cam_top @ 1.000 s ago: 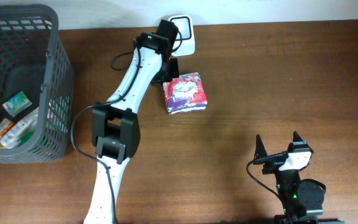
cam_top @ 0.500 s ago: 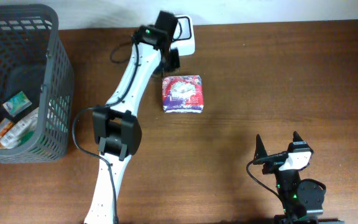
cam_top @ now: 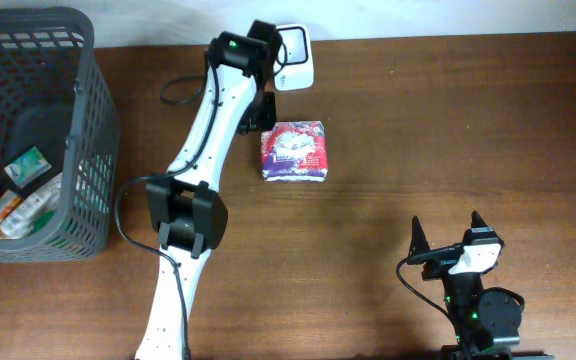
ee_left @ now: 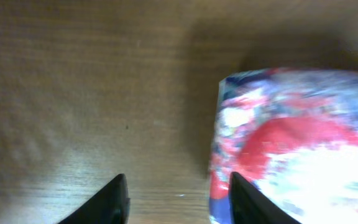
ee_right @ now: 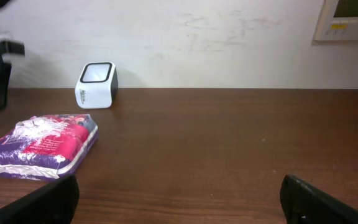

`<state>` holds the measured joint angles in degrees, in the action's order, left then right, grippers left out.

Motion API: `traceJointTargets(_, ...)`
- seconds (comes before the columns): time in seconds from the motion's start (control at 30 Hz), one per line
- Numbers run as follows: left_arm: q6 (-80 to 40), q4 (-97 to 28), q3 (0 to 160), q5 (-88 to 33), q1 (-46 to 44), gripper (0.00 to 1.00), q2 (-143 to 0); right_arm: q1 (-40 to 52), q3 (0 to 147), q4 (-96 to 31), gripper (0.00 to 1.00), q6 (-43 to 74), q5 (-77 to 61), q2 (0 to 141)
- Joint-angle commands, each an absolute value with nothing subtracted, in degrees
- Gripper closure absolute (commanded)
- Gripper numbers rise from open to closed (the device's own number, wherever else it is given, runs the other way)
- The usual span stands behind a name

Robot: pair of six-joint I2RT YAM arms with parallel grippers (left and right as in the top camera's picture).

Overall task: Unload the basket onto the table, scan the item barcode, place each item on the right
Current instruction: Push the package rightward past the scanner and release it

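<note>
- A grey basket [cam_top: 96, 120] fills the upper left of the overhead frame. It holds a few small boxes [cam_top: 23, 190], probably items waiting their turn; its left side is cut off by the frame edge.
- The left end effector [ee_left: 179, 202] hovers low over the surface [cam_top: 448, 120], its jaws apart with only bare wood between them. It grips nothing.
- The packet [cam_top: 294, 152], red, white and purple, lies flat on the surface at upper centre. It is just right of that end effector and released, not presented.
- The white scanner [cam_top: 298, 60] stands just beyond the packet at the top edge, its left part hidden by the arm. The packet is near its window, not over it.
- No barcode is visible on the packet; the wrist view of it is blurred.
- The right end effector [cam_top: 447, 222] is parked at lower right with its jaws wide and empty, well clear of the work.
</note>
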<state>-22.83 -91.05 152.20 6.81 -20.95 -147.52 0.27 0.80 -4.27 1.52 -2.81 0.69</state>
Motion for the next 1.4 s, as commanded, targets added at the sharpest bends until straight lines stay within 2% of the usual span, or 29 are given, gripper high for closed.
traceJointTargets(0.0, -23.0, -88.8, 144.3, 7.8, -20.8, 0.62, -147.3, 0.7, 0.3, -4.4, 0.01, 1.7, -2.3, 0.4)
traceJointTargets(0.23, -22.9, -83.2, 135.3, -0.8, -21.0, 0.71, -147.3, 0.7, 0.3, -4.4, 0.01, 1.7, -2.3, 0.4)
traceJointTargets(0.5, -24.2, -76.2, 135.0, -9.2, -24.3, 0.74, -147.3, 0.7, 0.3, -4.4, 0.01, 1.7, -2.3, 0.4)
traceJointTargets(0.87, -32.2, -66.0, 135.0, -13.3, -33.1, 0.75, -147.3, 0.7, 0.3, -4.4, 0.01, 1.7, -2.3, 0.4)
traceJointTargets(1.0, -32.6, -58.5, 135.0, -13.5, -34.3, 0.75, -147.3, 0.7, 0.3, -4.4, 0.01, 1.7, -2.3, 0.4)
traceJointTargets(1.2, -32.6, -47.5, 135.0, -20.4, -35.0, 0.69, -147.3, 0.7, 0.3, -4.4, 0.01, 1.7, -2.3, 0.4)
traceJointTargets(1.37, -32.5, -49.9, 136.9, -20.6, -33.5, 0.70, -146.5, 0.7, 0.3, -4.4, 0.01, 1.7, -2.3, 0.4)
